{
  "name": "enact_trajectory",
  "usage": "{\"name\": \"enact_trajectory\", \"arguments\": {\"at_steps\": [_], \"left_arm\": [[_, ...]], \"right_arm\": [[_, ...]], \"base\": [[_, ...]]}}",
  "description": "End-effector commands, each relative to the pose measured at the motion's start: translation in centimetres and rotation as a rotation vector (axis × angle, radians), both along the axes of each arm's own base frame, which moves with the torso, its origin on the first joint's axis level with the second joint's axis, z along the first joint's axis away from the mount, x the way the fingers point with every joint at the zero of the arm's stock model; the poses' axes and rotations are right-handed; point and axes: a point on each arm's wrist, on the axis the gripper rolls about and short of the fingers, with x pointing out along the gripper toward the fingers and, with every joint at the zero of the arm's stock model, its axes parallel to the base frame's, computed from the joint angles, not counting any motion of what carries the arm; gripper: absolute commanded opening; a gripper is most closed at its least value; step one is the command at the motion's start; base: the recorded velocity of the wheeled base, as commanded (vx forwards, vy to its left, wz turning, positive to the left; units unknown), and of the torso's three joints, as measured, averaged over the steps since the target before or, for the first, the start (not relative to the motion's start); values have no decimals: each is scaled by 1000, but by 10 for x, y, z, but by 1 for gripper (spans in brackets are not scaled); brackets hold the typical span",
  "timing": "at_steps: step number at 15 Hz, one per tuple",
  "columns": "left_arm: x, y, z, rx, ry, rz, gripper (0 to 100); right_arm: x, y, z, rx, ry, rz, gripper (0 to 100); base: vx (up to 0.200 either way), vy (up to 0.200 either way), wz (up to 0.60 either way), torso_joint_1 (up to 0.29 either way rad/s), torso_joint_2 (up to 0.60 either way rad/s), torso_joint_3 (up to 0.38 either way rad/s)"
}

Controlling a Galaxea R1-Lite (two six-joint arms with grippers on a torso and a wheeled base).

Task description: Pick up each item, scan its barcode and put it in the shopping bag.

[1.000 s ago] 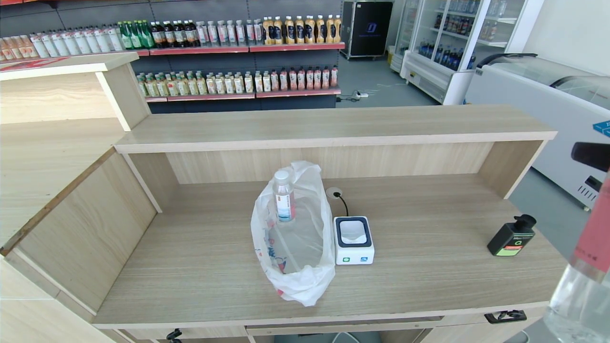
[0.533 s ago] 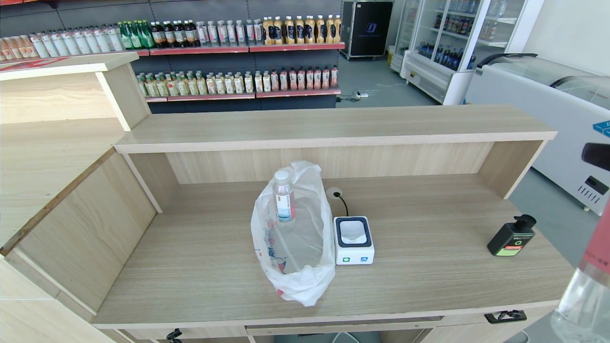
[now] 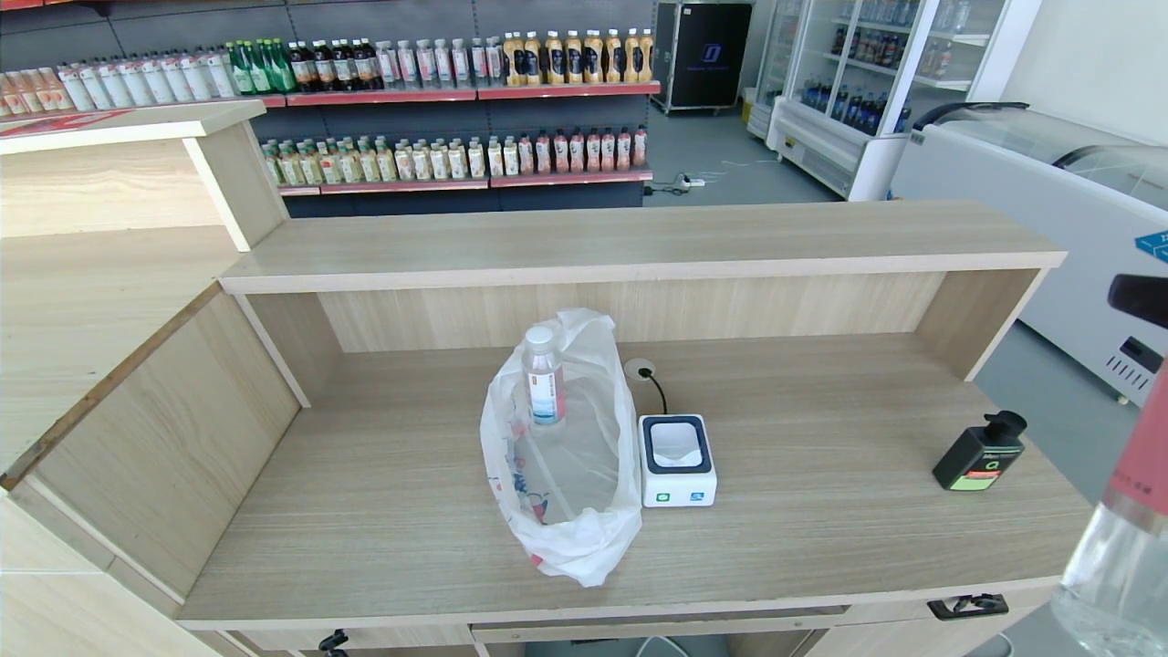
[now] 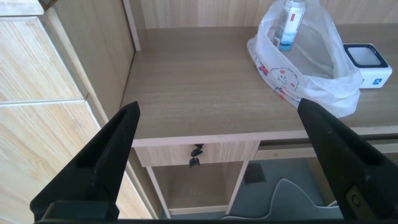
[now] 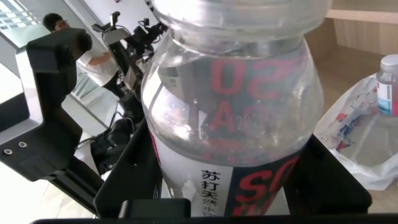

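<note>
A white plastic shopping bag (image 3: 566, 474) stands open mid-counter with a clear bottle (image 3: 544, 374) upright inside it. Just right of the bag sits the white barcode scanner (image 3: 676, 459), window facing up. A black pump bottle (image 3: 979, 452) stands near the counter's right end. My right gripper (image 5: 233, 193) is shut on a clear water bottle with a pink label (image 3: 1127, 538), held off the counter's right front corner. My left gripper (image 4: 217, 162) hangs open and empty in front of the counter's left front edge, with the bag (image 4: 311, 62) farther off.
The wooden counter (image 3: 821, 511) has a raised ledge (image 3: 639, 242) along its back and a slanted side panel (image 3: 164, 438) on the left. A scanner cable runs into a hole behind the scanner. A drawer handle (image 3: 967, 605) sits under the right front edge.
The held water bottle drifted slightly right, then back left at the right edge of the head view. Everything on the counter stayed put.
</note>
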Motion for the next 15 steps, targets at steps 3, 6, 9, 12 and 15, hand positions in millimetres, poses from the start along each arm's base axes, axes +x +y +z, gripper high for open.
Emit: {"name": "enact_trajectory", "arguments": {"at_steps": [3,6,9,12,15], "left_arm": [[0,0,0,-1,1,0,100],[0,0,0,-1,1,0,100],[0,0,0,-1,1,0,100],[0,0,0,-1,1,0,100],[0,0,0,-1,1,0,100]], "right_arm": [[17,-18,-10,-31,-39,-208,0],[35,-27,-29,-126,-67,-557,0],[45,-34,-41,-235,-57,-968,0],[53,-39,-45,-333,-54,-1273,0],[60,-41,-49,-462,-81,-1410,0]], "base": [[0,0,0,0,0,0],[0,0,0,0,0,0],[0,0,0,0,0,0],[0,0,0,0,0,0],[0,0,0,0,0,0]]}}
